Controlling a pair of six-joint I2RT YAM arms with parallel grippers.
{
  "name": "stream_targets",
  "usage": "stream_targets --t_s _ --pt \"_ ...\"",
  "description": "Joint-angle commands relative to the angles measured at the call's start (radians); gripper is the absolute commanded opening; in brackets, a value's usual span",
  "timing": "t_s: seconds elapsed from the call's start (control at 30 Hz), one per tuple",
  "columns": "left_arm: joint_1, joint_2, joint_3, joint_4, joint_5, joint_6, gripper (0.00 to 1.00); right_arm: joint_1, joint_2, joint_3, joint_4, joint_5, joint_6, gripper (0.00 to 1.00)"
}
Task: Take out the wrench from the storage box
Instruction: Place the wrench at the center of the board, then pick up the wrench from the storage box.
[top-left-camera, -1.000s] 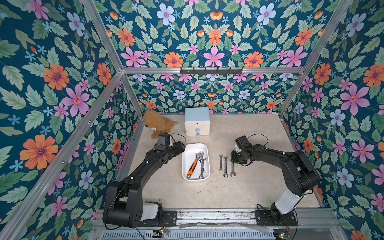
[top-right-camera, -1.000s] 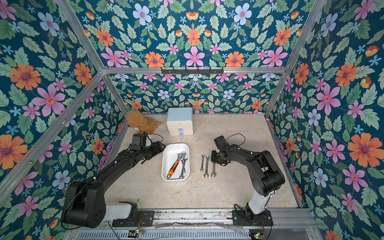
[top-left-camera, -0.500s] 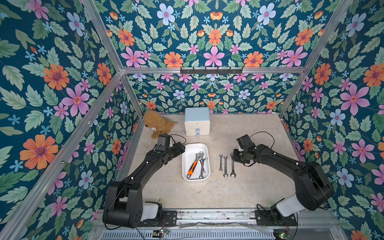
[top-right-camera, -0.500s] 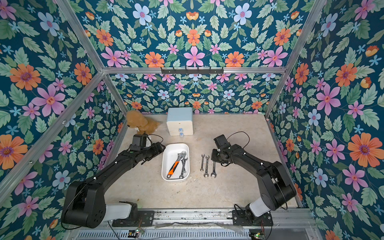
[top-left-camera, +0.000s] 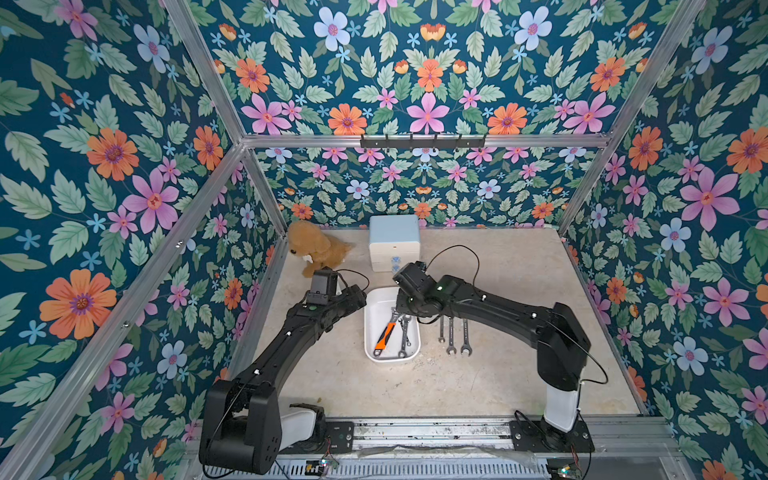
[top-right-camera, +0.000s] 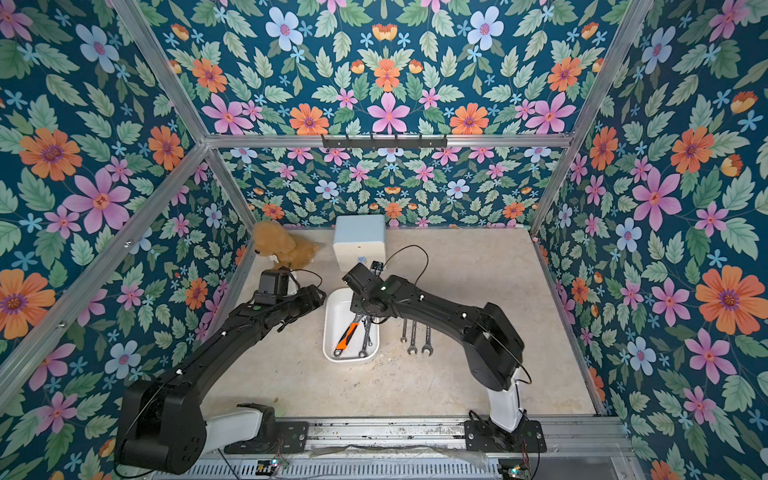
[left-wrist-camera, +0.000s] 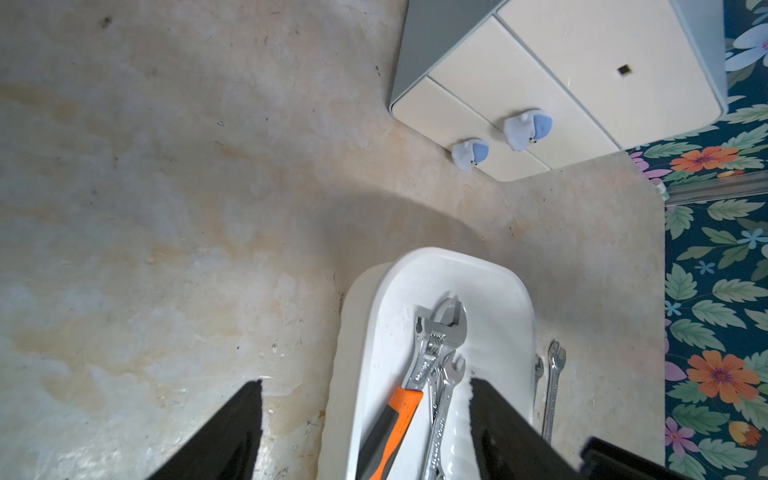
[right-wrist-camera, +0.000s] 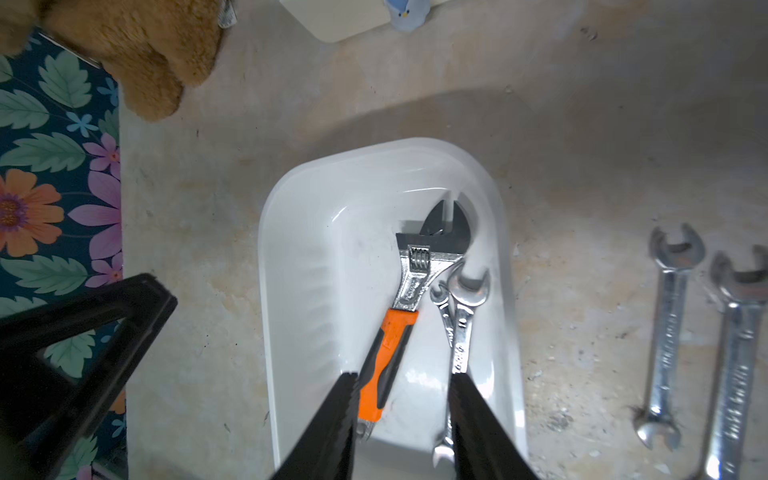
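The tabletop (top-left-camera: 498, 374) is a pale beige slab, mottled and scuffed, with yellowish stains showing in the left wrist view and grit scattered by the loose tools. Dark teal wallpaper (top-left-camera: 104, 166) printed with pink, orange and blue flowers covers three sides, held in an aluminium frame (top-left-camera: 540, 141). A black hook rail (top-left-camera: 422, 142) sits on the frame's crossbar at 12 o'clock, and a metal base rail (top-left-camera: 415, 432) runs along 6 o'clock.

The storage box (top-left-camera: 370, 332) lies near the middle of the tabletop. Inside it rest an orange-handled adjustable wrench (right-wrist-camera: 409, 286) and two open-ended spanners (right-wrist-camera: 461, 328) side by side. Three loose spanners (top-left-camera: 452, 338) lie on the tabletop at the box's 3 o'clock. A white cabinet (top-left-camera: 394, 237) stands at its 12 o'clock and a brown plush toy (top-left-camera: 316, 249) at 11.

The right gripper (right-wrist-camera: 403, 376) hovers over the box with its jaws apart, holding nothing. The left gripper (left-wrist-camera: 365, 382) is spread wide over the box's 9 o'clock rim, also empty
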Motion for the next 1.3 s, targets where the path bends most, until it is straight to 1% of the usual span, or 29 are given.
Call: stream_targets --t_s 0.0,0.13,0.2,0.3,0.37,0.43,0.63,0.83,1.13,1.27 --pt "0.004 -0.006 0.006 -0.025 -0.003 0.008 0.81 0.011 0.100 0.109 -0.124 -0.035 0.036 0.43" --pt "0.009 -0.030 0.013 -0.061 -0.039 0.019 0.81 0.012 0.200 0.210 -0.167 -0.105 0.028 0.45" --pt "0.015 -0.044 0.017 -0.078 -0.052 0.040 0.81 0.011 0.243 0.246 -0.187 -0.158 0.000 0.45" --pt "0.022 -0.046 0.045 -0.125 -0.081 0.080 0.82 0.007 0.301 0.313 -0.304 -0.188 -0.062 0.45" --pt "0.023 -0.048 0.055 -0.141 -0.096 0.093 0.82 0.007 0.316 0.326 -0.328 -0.196 -0.082 0.45" --pt "0.023 -0.059 0.043 -0.131 -0.085 0.089 0.82 0.007 0.322 0.326 -0.331 -0.204 -0.087 0.45" --pt "0.023 -0.090 0.024 -0.127 -0.094 0.087 0.83 0.009 0.360 0.349 -0.328 -0.226 -0.079 0.46" --pt "0.023 -0.084 0.025 -0.125 -0.083 0.086 0.83 0.010 0.407 0.416 -0.350 -0.219 -0.079 0.47" --pt "0.029 -0.087 0.022 -0.124 -0.085 0.086 0.83 0.012 0.472 0.502 -0.449 -0.135 -0.095 0.47" --pt "0.032 -0.083 0.022 -0.123 -0.079 0.086 0.83 0.025 0.489 0.534 -0.486 -0.082 -0.132 0.42"
